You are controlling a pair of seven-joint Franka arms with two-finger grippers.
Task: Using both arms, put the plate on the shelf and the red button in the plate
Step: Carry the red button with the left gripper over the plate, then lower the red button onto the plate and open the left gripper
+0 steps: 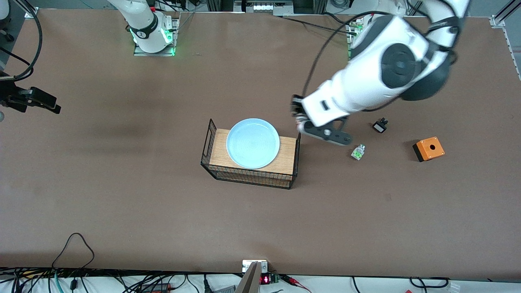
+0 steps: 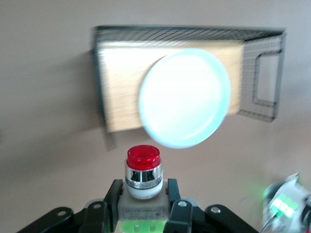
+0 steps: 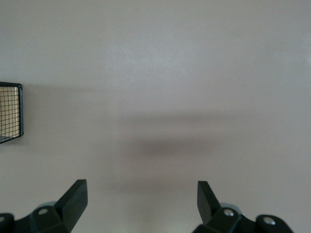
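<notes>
The pale blue plate (image 1: pixel 252 143) lies on a wooden board on top of a black wire rack (image 1: pixel 248 177) at the middle of the table. It also shows in the left wrist view (image 2: pixel 184 97). My left gripper (image 1: pixel 300 124) is up over the table beside the rack's end toward the left arm. In its wrist view the left gripper (image 2: pixel 143 187) is shut on the red button (image 2: pixel 143 158), whose red cap points toward the plate. My right gripper (image 3: pixel 141 189) is open and empty above bare table, with a corner of the rack (image 3: pixel 10 112) at the edge of its view.
A white-green part without a red cap (image 1: pixel 358 152) lies on the table near the left gripper. A small black part (image 1: pixel 380 125) and an orange box with a round hole (image 1: pixel 428 149) lie toward the left arm's end.
</notes>
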